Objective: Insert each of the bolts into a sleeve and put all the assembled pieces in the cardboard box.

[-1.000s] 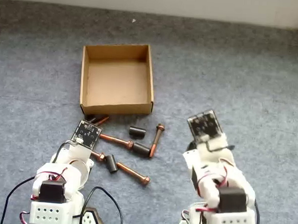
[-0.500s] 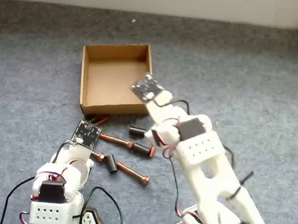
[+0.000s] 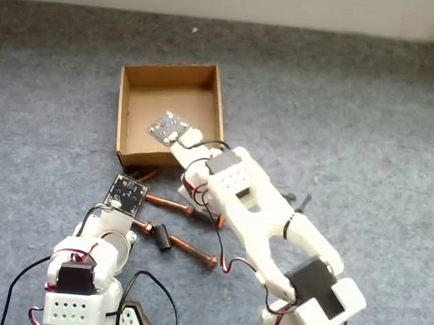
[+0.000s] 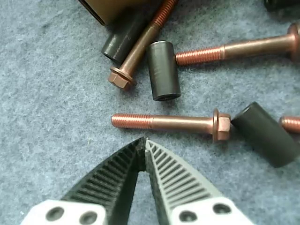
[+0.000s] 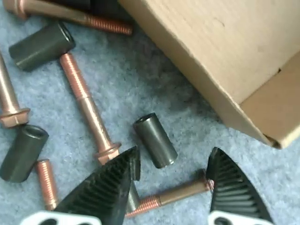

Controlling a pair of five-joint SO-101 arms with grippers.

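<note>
Right gripper is spread wide with nothing in it, hanging over a loose sleeve just off the near wall of the cardboard box. Seen from above, the box is at 11 o'clock on the table and the parts pile sits at the box's 6 o'clock. Left gripper is pinched closed on nothing, tips just short of a flat bolt.

Risks from here, my read:
- The loose sleeve lies on its side on the carpet. An off-centre close will probably roll it or squirt it out.
- A neighbour bolt has its head right beside one finger. Closing could snag it and drag both parts.
- A low bolt runs across under the open jaws (can't tell if its hidden end sits in a sleeve). Coming down may pin it or grab two parts.
- The other finger is near the box wall. A clip there would likely shove the box.
- The left gripper has to open first. Going in closed just pushes the flat bolt, whose head is just beside a dark sleeve.
- The right arm lies across the pile's 3 o'clock side. If the left arm reaches that way, collision risk.
</note>
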